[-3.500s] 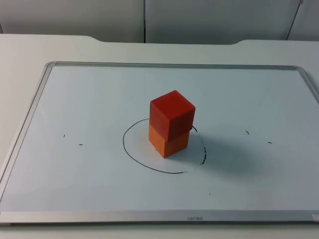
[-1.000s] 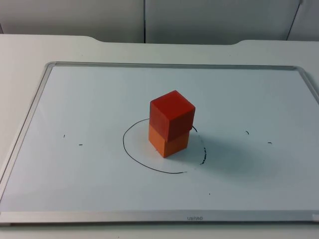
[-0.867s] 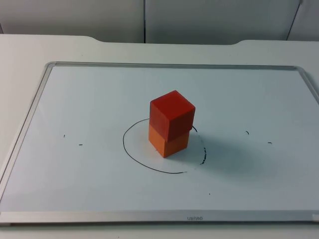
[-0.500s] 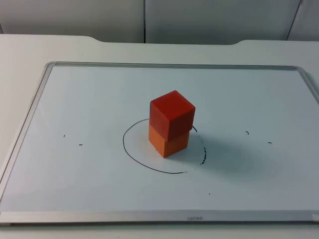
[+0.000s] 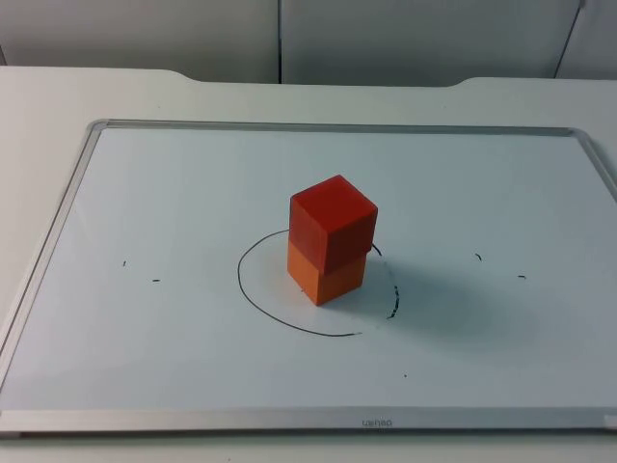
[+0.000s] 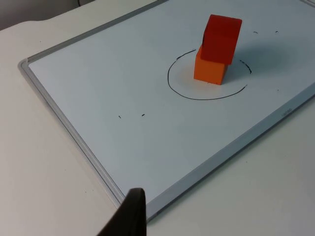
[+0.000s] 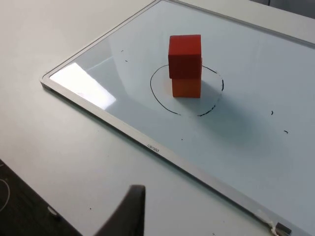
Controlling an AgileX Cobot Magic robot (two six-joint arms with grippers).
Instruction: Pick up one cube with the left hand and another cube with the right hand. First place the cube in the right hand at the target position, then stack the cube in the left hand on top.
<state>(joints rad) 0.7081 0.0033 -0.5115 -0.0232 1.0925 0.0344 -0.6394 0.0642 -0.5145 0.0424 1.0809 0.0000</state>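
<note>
Since nothing on the board has shifted across the last few seconds, I judge the stack settled and the task done: the red cube (image 5: 333, 228) sits on the orange cube (image 5: 326, 272), turned slightly askew, inside the drawn circle (image 5: 256, 299), toward its 1 o'clock side, on the whiteboard (image 5: 174, 193). My left gripper (image 6: 129, 216) and right gripper (image 7: 129, 210) wait well back off the board; with one fingertip visible each, I cannot tell whether they are apart or together.
</note>
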